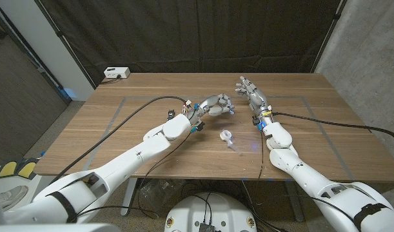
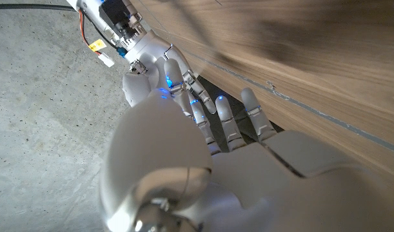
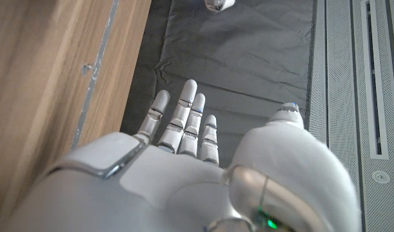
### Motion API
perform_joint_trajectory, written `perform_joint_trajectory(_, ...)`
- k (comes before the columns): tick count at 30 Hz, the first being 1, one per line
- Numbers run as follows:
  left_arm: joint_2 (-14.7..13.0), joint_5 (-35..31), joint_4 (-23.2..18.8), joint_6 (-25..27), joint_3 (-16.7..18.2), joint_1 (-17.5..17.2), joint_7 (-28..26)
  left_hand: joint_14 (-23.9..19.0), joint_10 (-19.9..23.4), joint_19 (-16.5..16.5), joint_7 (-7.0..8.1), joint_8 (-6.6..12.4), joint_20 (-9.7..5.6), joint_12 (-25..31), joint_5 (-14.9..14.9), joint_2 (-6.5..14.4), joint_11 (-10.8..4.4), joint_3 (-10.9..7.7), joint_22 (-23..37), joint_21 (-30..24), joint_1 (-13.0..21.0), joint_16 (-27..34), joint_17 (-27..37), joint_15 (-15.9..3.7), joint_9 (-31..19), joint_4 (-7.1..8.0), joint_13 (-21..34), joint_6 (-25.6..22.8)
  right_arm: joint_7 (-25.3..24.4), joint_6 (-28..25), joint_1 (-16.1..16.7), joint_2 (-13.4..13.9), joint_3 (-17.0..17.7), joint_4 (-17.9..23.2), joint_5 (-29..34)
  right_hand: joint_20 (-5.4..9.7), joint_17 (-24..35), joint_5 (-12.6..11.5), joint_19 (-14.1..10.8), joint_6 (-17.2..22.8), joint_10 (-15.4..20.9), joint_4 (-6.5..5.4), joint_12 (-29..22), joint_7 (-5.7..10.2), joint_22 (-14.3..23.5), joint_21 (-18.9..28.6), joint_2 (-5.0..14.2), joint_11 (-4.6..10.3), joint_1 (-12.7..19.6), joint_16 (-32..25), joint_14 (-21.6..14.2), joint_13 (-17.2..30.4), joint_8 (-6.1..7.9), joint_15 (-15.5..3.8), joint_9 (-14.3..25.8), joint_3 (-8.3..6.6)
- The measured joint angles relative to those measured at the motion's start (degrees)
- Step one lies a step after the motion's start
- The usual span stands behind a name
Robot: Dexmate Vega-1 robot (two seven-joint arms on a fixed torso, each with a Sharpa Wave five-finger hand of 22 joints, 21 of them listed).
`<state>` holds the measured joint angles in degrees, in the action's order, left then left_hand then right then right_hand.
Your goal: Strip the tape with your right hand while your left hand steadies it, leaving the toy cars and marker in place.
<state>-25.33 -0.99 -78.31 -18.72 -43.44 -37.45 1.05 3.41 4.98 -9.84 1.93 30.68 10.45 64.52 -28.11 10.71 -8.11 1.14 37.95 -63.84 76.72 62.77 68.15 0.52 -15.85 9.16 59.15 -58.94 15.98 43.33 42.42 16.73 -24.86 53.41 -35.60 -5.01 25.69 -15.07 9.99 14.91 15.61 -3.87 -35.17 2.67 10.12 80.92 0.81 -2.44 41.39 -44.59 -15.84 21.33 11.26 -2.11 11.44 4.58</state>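
Wooden table [image 1: 138,96] under black curtains; left hand [image 1: 216,105] hovers with fingers curled in, holding nothing; right hand [image 1: 251,92] just beside it, fingers spread, empty; the tape roll [image 1: 226,136] lies on the table near both hands, robot-side of them, untouched.

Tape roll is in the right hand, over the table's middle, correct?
No: the head view shows the tape roll lying on the table, apart from the right hand, which is over the table's middle with fingers spread, holding nothing.
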Motion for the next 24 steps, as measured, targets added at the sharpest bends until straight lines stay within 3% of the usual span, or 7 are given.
perform_joint_trajectory(9,-1.11,1.08,-0.19,-1.99,1.18,-1.0,0.22,0.0,0.0,0.0,0.0,0.0,0.0,0.44,0.4,-0.15,0.0,0.01,-0.27,-0.39,-0.15,0.0,0.0,0.0,0.0,0.01,-0.27,-0.01,-0.05,0.48,0.93,-1.11,0.1,0.95,-0.84,-0.54,-1.86,0.0,0.09,0.46,-0.32,-0.65,1.1,-0.02,0.0,-0.88,0.5,-0.31,-1.52,2.21,1.83,-1.37,0.4,0.32,-0.26,0.64)
perform_joint_trajectory(15,-2.05,2.71,0.76,-5.11,2.48,-1.65,0.86,0.0,0.01,0.0,0.0,0.0,0.0,0.44,0.4,-0.15,0.0,0.02,-0.26,-0.45,-0.15,0.0,0.0,0.0,0.01,0.01,-0.27,-0.01,-3.79,-0.2,3.33,-1.13,-0.28,5.45,1.23,-0.75,-2.55,0.0,-0.12,0.59,-0.32,-0.64,1.28,-0.15,0.0,-1.32,0.8,-0.31,-1.82,2.89,2.22,-1.88,0.4,0.71,-0.26,0.64)
perform_joint_trajectory(19,-2.75,2.71,1.47,-5.11,3.82,-2.28,0.86,0.0,0.01,0.0,0.02,0.0,0.0,0.44,0.4,-0.15,0.0,-0.16,-0.45,-0.45,-0.15,0.0,0.0,0.0,0.01,-0.17,-0.36,0.0,-7.78,-1.48,3.33,-1.13,-0.28,5.45,3.82,-0.75,-3.07,0.0,-0.12,0.76,-0.32,-0.88,1.51,-0.33,0.01,-1.72,1.02,-0.31,-2.03,3.55,2.31,-2.2,0.4,0.8,-0.26,0.88)
perform_joint_trajectory(20,-2.75,2.71,1.47,-5.11,3.82,-2.28,0.86,0.0,0.01,0.0,0.14,0.0,0.0,0.44,0.41,-0.15,0.0,-0.16,-0.52,-0.45,-0.15,0.0,0.0,0.0,0.01,-0.17,-0.49,0.13,-9.08,-1.94,5.96,-0.09,-0.52,11.2,4.73,-0.75,-3.12,0.06,-0.12,0.76,-0.32,-0.88,1.51,-0.33,-0.17,-1.72,1.02,-0.31,-2.03,3.55,2.31,-2.33,0.4,0.8,-0.26,0.88)
perform_joint_trajectory(21,-3.04,4.06,1.9,-8.57,4.47,-2.6,0.78,0.0,0.01,0.0,0.3,0.0,0.0,0.44,0.45,-0.15,0.0,-0.16,-0.53,-0.48,-0.15,0.0,0.0,0.0,0.01,-0.17,-0.68,0.29,-9.68,-2.14,6.11,-0.02,-0.53,11.57,5.14,-0.75,-3.3,0.24,-0.13,0.76,-0.3,-0.88,1.51,-0.33,-0.25,-1.72,1.13,-0.33,-2.14,3.55,2.3,-2.46,0.59,0.8,-0.26,0.88)
perform_joint_trajectory(24,-3.31,4.64,2.61,-10.18,5.2,-2.96,0.54,0.0,0.21,0.0,0.44,0.0,0.0,0.44,0.86,-0.15,-0.2,-0.16,-0.53,-0.48,-0.17,0.0,0.0,0.0,0.01,-0.17,-1.05,0.42,-12.79,-3.35,7.43,0.49,-0.69,14.74,7.36,-0.75,-3.6,0.28,-0.12,0.76,-0.1,-0.88,1.51,-0.32,-0.26,-1.72,1.25,-0.52,-2.28,3.79,2.31,-2.66,0.61,0.8,-0.26,0.88)
